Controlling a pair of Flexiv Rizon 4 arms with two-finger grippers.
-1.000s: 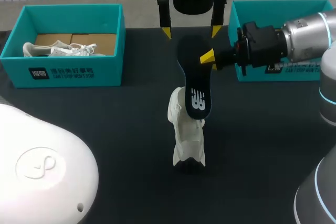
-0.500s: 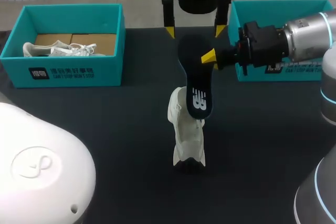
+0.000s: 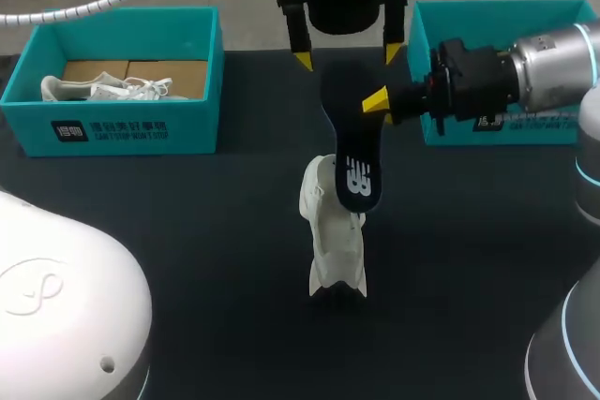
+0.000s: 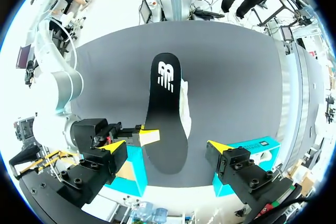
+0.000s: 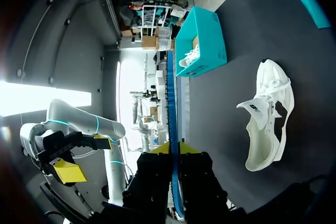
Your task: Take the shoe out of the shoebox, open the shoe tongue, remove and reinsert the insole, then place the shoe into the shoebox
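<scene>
**Insole poised over the shoe: feed it in, don't drop it**

Right fingers (image 3: 375,100) are clamped on the dark insole (image 3: 349,138), one on each face at its side edge, beyond its midpoint. The insole is held nearly level, well above mid-counter. Left fingers (image 4: 113,146) are apart, straddling the insole's far end toward the far edge without touching it. The white shoe (image 3: 333,231) sits near the counter's middle, unheld, with its tongue pulled open in the right wrist view. From the head view, the insole's printed near end overlaps the shoe's collar. They do not touch.

Judgement: reinsertion is the step in hand.
- The near end must enter the opening under the tongue, not ride over it.
- Line the insole up with the shoe's length before pushing, or it will likely buckle.
- The shoe looks light and may skid or tip, so the left fingers would serve better steadying it.
- Hold the clamp until the insole seats.
</scene>
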